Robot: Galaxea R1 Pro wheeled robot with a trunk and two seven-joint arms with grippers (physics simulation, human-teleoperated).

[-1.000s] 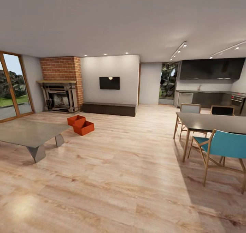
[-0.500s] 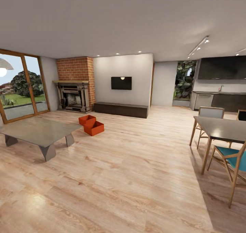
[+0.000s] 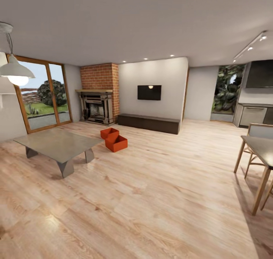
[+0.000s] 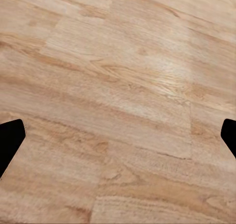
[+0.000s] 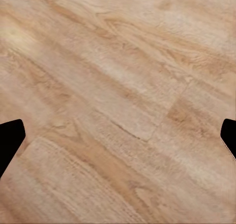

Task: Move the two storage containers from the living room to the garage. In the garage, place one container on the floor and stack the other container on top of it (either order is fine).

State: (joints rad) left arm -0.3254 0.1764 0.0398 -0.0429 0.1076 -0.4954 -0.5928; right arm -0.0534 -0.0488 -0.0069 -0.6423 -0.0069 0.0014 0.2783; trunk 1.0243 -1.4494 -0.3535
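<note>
Since both storage containers (image 3: 113, 138) sit touching on the wood floor (image 3: 151, 198) at our 11 o'clock, well apart from us, left gripper (image 4: 118, 138) and right gripper (image 5: 118, 138) hang wide, empty.

A light wood-plank floor (image 3: 159, 198) is seen across the whole room, with soft glare patches near the front. Cream walls (image 3: 157, 79) and a plain pale ceiling (image 3: 136, 20) with small recessed spotlights are noted. A red-brick fireplace (image 3: 99, 96) with a dark hearth is set at the far wall, beside a wall TV (image 3: 149, 92) above a long dark low bench (image 3: 148, 123). A wood-framed glass door (image 3: 43, 96) opens onto grass and trees. A white pendant lamp (image 3: 13, 67) is lit. A grey low table (image 3: 57, 145) stands left; a dining table (image 3: 261, 153) with a chair is seen right. Dark kitchen cabinets (image 3: 259, 75) are visible beyond.
</note>
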